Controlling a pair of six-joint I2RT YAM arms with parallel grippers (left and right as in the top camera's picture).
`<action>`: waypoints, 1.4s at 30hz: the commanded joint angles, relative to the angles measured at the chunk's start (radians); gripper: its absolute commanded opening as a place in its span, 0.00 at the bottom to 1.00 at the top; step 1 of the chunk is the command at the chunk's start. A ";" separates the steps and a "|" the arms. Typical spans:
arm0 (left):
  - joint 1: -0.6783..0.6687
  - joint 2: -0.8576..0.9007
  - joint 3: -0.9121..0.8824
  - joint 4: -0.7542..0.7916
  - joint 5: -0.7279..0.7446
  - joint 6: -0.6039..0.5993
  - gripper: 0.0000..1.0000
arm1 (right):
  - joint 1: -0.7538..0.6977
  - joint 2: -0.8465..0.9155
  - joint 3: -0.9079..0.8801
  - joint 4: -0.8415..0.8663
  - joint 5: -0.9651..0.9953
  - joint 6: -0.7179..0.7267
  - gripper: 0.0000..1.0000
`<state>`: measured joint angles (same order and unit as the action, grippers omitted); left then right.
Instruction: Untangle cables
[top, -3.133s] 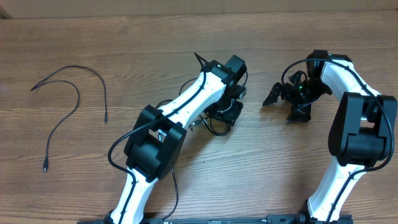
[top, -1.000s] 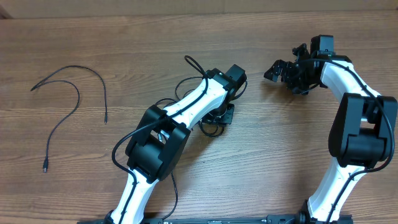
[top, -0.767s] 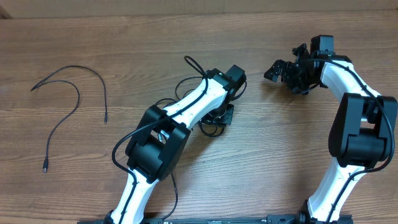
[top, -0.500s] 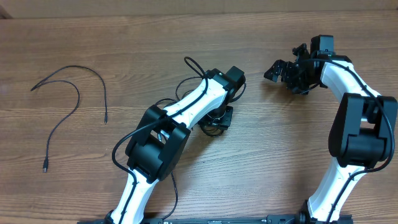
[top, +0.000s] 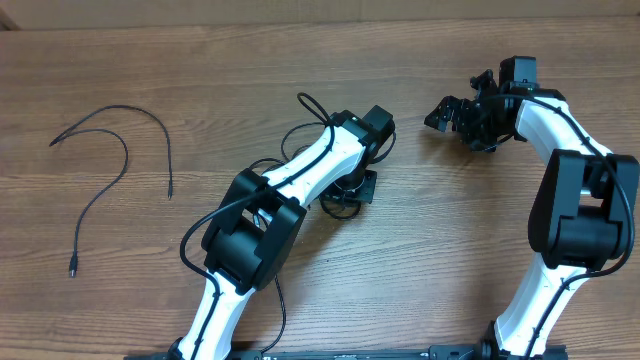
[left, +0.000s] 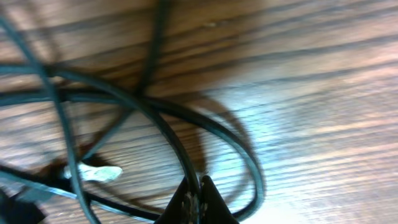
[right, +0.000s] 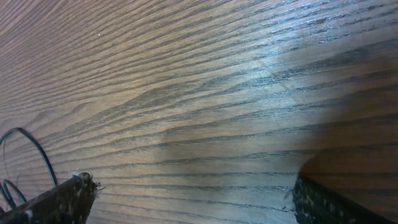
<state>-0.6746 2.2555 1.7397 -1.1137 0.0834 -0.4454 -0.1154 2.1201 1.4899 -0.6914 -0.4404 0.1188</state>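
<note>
Your tangled cables (top: 338, 208) lie mid-desk (top: 450, 250) under the left arm. The left fingers (left: 184, 210) are pressed together, pinching one strand. A loose cable (top: 120, 108) lies well apart at the left. The right fingers (right: 59, 199) stand spread wide at the far right.

Even overhead light; wrist close-ups blurred, perhaps glare on table (left: 323, 118).
</note>
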 joint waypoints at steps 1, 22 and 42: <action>-0.003 -0.023 -0.005 0.015 0.131 0.123 0.05 | 0.005 0.016 -0.011 0.006 0.003 -0.007 1.00; 0.077 -0.698 0.026 0.188 -0.043 0.188 0.04 | 0.005 0.016 -0.011 0.006 0.003 -0.007 1.00; 0.092 -0.930 0.023 0.212 -0.043 0.188 0.04 | 0.005 0.016 -0.011 0.006 0.003 -0.007 1.00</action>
<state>-0.5865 1.2793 1.7561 -0.8661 0.0544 -0.2771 -0.1150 2.1201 1.4899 -0.6914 -0.4408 0.1184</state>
